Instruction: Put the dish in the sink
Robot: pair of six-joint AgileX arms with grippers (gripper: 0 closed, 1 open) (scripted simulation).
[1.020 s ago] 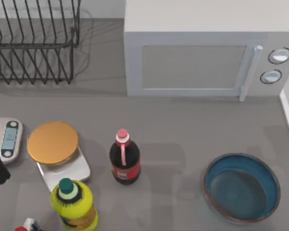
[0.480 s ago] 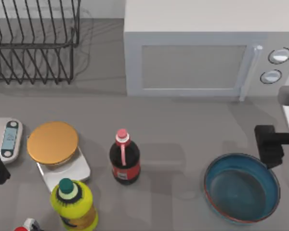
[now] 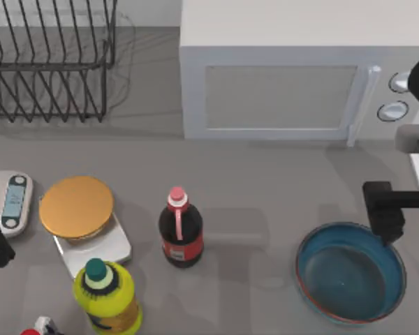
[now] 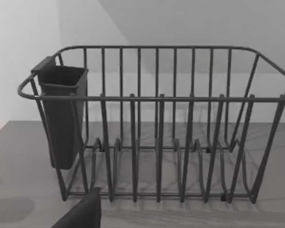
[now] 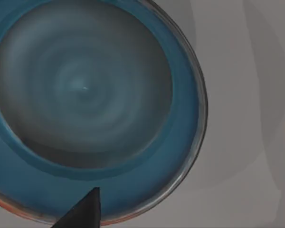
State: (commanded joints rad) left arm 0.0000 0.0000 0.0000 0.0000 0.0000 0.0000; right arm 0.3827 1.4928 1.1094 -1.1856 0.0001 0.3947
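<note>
Right end effector (image 3: 385, 213) low, pointing downward

Soft, even light covers my desk (image 3: 265, 181) with no glare. The soda bottle (image 3: 179, 230) and microwave (image 3: 286, 91) cast faint shadows. The dish (image 5: 90, 104) interior looks smeared up close.

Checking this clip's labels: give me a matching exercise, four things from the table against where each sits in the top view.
Things:
1. dish
2. soda bottle
3. dish rack
4. microwave

Places:
A. back left corner
B. front right, under the right end effector
C. back, centre to right
D. front, near the middle

Pairs: 1-B, 2-D, 3-A, 4-C
</note>
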